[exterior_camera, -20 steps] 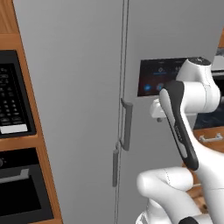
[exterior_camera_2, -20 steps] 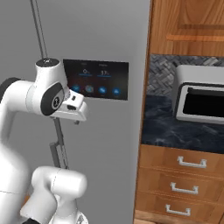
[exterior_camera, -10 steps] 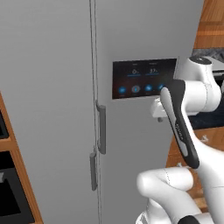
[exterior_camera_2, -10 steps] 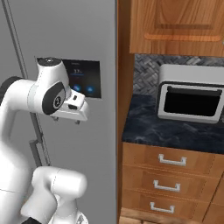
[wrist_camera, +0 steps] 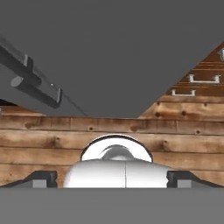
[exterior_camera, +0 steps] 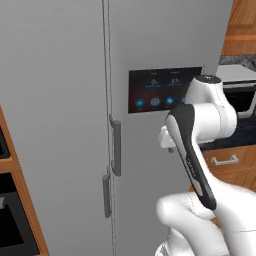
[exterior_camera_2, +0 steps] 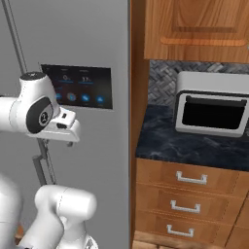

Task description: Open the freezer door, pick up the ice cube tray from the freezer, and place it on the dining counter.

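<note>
Facing the shut freezer door (exterior_camera: 55, 100), the claw (wrist_camera: 112, 177) hangs open, well short of it. Stiff and probably heavy, the door should be taken by its vertical handle (exterior_camera: 106, 195) near the seam. Tray presumably inside, hidden.

Freezer door (exterior_camera: 55, 100) plain matte grey, its bar handle (exterior_camera: 106, 195) a darker grey; touchscreen (exterior_camera: 162, 90) black with pale blue icons; cabinets (exterior_camera_2: 189, 29) warm brown wood grain; drawer pulls (exterior_camera_2: 191, 178) white; counter (exterior_camera_2: 194, 143) dark blue-black marble, mottled; oven (exterior_camera_2: 212, 109) white, black window; floor (wrist_camera: 109, 131) knotty brown planks.
</note>
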Robot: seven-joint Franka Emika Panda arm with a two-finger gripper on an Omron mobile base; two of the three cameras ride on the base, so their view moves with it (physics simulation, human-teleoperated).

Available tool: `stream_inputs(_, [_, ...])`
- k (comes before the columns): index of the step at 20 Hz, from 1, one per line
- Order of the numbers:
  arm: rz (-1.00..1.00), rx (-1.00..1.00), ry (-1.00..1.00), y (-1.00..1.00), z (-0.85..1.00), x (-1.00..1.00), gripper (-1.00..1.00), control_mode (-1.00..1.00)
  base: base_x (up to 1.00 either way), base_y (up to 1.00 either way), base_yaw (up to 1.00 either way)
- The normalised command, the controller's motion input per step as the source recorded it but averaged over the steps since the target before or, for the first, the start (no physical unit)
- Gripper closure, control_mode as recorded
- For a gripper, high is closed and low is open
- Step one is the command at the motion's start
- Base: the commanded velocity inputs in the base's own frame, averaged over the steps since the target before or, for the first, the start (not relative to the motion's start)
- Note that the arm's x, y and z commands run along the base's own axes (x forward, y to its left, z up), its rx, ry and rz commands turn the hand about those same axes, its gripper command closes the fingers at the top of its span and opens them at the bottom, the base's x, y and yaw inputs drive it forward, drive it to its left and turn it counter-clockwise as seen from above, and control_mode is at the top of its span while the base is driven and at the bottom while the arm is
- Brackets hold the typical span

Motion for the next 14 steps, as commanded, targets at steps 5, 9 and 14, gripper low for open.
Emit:
stream_inputs(5, [0.03, -0.02, 0.00, 1.00, -0.57, -0.54, -1.00, -1.00, 0.00, 0.00, 0.00])
stream_inputs(9, [0.01, 0.00, -0.05, 1.00, -0.43, -0.11, -1.00, -1.00, 0.00, 0.00, 0.00])
stream_inputs(14, [0.00, -0.01, -0.44, 1.00, -0.05, 0.00, -1.00, -1.00, 0.00, 0.00, 0.00])
